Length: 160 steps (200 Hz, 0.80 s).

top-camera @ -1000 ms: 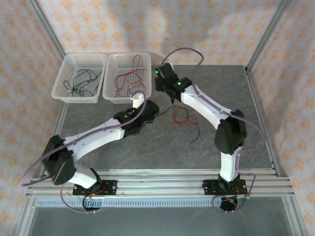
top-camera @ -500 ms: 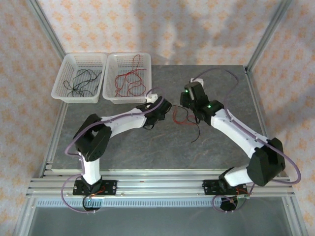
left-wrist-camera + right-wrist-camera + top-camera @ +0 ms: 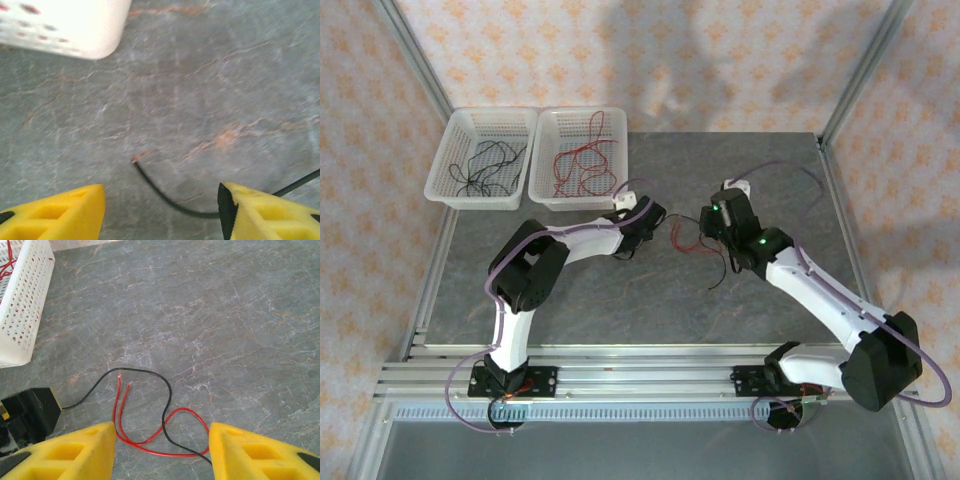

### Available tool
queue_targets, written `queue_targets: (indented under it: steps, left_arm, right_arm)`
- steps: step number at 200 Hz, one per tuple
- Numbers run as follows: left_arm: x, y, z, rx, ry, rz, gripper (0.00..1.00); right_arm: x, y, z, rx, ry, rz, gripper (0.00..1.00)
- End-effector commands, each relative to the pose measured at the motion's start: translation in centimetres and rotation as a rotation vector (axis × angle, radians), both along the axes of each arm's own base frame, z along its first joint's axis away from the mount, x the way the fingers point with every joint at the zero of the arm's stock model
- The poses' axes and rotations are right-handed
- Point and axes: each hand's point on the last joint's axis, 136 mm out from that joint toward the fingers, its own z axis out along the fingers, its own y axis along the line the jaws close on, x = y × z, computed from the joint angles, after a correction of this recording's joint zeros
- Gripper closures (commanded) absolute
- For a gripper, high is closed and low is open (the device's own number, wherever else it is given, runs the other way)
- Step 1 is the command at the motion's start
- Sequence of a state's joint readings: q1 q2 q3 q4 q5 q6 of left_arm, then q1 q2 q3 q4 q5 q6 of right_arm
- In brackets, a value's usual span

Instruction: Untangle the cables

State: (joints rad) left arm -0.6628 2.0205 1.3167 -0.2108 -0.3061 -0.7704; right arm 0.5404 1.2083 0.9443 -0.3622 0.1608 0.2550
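Lying near the middle of the grey marbled table point(image 3: 780, 180), a red wire point(image 3: 116, 400) and a black wire point(image 3: 169, 392) are seen tangled together between the two arms. In the right wrist view the red wire is bent into a narrow hairpin whose two bare ends lie side by side, and further along it is curled into a loop. The black wire is laid in an arch past those ends and is crossed with the red loop at two places. Which wire is on top at the crossings cannot be told. One part of the black wire is led off to the left, to the dark body of the left gripper point(image 3: 161, 194), whose yellow fingers point(image 3: 60, 212) are held wide apart. Between them, in the left wrist view, a free end of the black wire is seen flat on the table, curving toward the right-hand finger. Nothing is pinched, and whether that finger is touched by the wire cannot be told. The right gripper point(image 3: 161, 432) is likewise spread wide above the tangle, with both wires framed between its fingers point(image 3: 70, 455) and neither gripped. At the far left corner of the table two white perforated baskets are set side by side: black wires point(image 3: 485, 160) are held in the left basket point(image 3: 470, 197), red wires point(image 3: 580, 165) in the right basket point(image 3: 560, 200). The right basket is just beside the left gripper.
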Motion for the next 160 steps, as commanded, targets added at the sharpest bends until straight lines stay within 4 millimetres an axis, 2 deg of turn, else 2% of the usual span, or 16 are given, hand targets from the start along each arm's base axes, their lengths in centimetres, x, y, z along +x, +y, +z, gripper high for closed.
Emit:
queue_targets:
  steps: [1,68,86,89,96,110,137,160]
  left_arm:
    - [1.6,-0.4,-0.2,-0.038,-0.066,0.036,0.38]
    - [2.2,1.7,-2.5,0.030,-0.056,0.109,0.49]
    - [2.6,1.9,-2.7,0.037,-0.067,0.110,0.57]
    - [2.7,1.9,-2.8,0.038,-0.069,0.109,0.59]
    - [2.9,1.9,-2.9,0.042,-0.072,0.104,0.64]
    - [3.3,1.5,-2.8,0.045,-0.075,0.089,0.77]
    - [3.9,0.5,-1.4,0.030,-0.099,0.058,1.00]
    - [4.0,-0.3,1.2,0.026,-0.139,0.026,1.00]
  right_arm:
    - [-0.1,-0.3,0.2,0.022,-0.015,-0.016,0.49]
    - [-0.6,-0.5,-0.9,0.010,0.007,-0.012,0.49]
    - [-0.7,-0.6,-1.3,0.003,0.016,-0.015,0.49]
    - [-0.9,-0.8,-0.6,0.014,-0.003,-0.017,0.49]
    - [-1.0,-0.8,-0.5,0.015,-0.004,-0.017,0.49]
    - [-1.1,-0.9,-0.5,0.019,-0.007,-0.020,0.49]
    - [-1.3,-1.2,-0.3,0.017,-0.011,-0.027,0.49]
    - [-1.5,-1.2,-0.3,0.027,-0.014,-0.025,0.49]
